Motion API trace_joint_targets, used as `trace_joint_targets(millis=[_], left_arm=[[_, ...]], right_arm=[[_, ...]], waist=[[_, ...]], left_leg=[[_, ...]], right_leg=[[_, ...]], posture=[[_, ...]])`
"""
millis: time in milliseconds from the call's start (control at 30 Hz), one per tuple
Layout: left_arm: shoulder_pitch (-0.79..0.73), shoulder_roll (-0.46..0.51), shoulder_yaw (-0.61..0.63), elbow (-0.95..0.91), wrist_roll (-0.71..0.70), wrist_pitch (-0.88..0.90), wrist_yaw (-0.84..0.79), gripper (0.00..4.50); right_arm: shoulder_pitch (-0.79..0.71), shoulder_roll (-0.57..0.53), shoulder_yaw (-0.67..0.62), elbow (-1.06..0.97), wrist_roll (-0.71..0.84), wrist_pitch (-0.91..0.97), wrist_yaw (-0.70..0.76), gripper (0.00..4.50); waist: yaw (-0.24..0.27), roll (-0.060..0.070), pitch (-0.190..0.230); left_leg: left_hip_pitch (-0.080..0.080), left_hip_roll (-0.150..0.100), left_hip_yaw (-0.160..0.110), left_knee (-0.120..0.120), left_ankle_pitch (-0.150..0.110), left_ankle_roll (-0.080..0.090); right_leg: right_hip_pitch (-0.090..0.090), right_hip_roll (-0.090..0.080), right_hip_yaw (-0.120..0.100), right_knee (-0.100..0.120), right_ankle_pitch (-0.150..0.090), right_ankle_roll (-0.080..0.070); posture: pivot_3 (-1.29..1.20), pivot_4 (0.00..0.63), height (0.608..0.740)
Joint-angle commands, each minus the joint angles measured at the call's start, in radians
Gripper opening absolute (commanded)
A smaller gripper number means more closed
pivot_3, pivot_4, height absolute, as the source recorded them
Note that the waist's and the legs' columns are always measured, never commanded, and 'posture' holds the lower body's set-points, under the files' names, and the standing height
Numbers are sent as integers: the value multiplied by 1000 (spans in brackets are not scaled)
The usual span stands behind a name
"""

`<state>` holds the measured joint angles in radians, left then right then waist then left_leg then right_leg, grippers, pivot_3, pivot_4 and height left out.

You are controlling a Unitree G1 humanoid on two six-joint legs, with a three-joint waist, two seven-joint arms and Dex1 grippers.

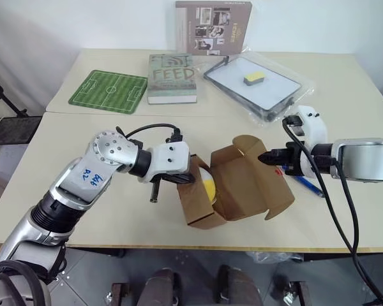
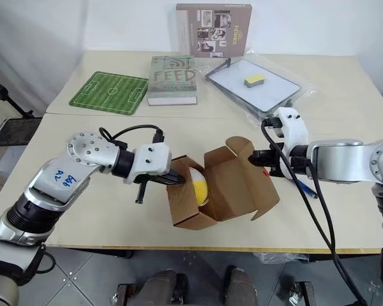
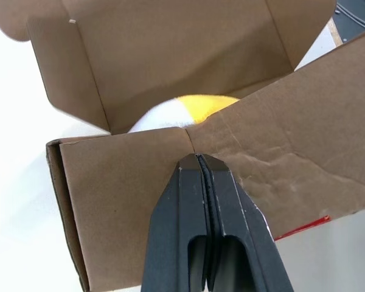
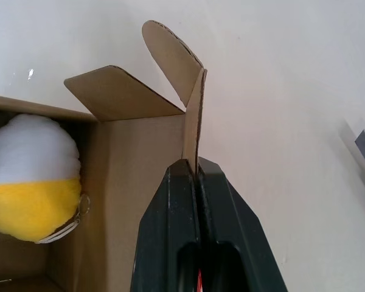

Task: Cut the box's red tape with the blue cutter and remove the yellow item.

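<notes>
The brown box (image 1: 242, 191) lies open on the near table, flaps spread. Inside sits the yellow item (image 1: 209, 187), a round ball, yellow with a white part (image 4: 33, 194). My left gripper (image 3: 198, 159) is shut, and its tips rest against the outside of the box's left wall at the rim. My right gripper (image 4: 193, 163) is shut on the edge of the box's right flap. A strip of red tape (image 3: 301, 228) shows at a flap edge. The blue cutter (image 1: 308, 185) lies on the table under my right arm.
On the far table are a green football-field mat (image 1: 108, 90), a grey-green book (image 1: 172, 78), and a dark-framed white board in plastic holding a yellow block (image 1: 253, 78). A brown booklet (image 1: 213, 27) stands at the back. The box lies close to the table's near edge.
</notes>
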<state>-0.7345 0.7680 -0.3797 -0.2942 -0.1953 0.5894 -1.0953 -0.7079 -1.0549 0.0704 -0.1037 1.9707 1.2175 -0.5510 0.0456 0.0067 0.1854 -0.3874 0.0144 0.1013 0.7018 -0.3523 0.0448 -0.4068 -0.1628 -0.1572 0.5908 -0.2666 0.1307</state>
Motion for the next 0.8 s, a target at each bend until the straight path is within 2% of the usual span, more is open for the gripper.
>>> trace_joint_targets(millis=[33, 367, 500, 800], left_arm=[[80, 21, -57, 21, 51, 74, 14, 0], [135, -28, -34, 71, 94, 50, 102, 0], [142, -86, -20, 139, 119, 15, 143, 0], [134, -178, 24, 243, 142, -52, 199, 0]], right_arm=[[43, 3, -43, 30, 2, -18, -45, 24], [109, 90, -52, 56, 2, -50, -119, 24], [129, 123, -50, 45, 2, -56, -142, 24], [133, 176, -11, -9, 2, -79, -180, 24]], waist=[[8, 0, -1], [31, 3, -2], [24, 0, -1], [4, 1, -1]], left_leg=[[0, 0, 0, 0, 0, 0], [5, -3, -4, 2, 1, 2], [-2, -3, -5, 2, 1, 4], [-1, -2, -3, 2, 2, 3]], right_leg=[[0, 0, 0, 0, 0, 0], [11, -3, -2, -3, 2, 1], [5, -3, -2, -3, 4, 2], [4, -2, -2, -3, 4, 2]], posture=[[0, 150, 740], [0, 150, 740], [0, 150, 740], [0, 150, 740]])
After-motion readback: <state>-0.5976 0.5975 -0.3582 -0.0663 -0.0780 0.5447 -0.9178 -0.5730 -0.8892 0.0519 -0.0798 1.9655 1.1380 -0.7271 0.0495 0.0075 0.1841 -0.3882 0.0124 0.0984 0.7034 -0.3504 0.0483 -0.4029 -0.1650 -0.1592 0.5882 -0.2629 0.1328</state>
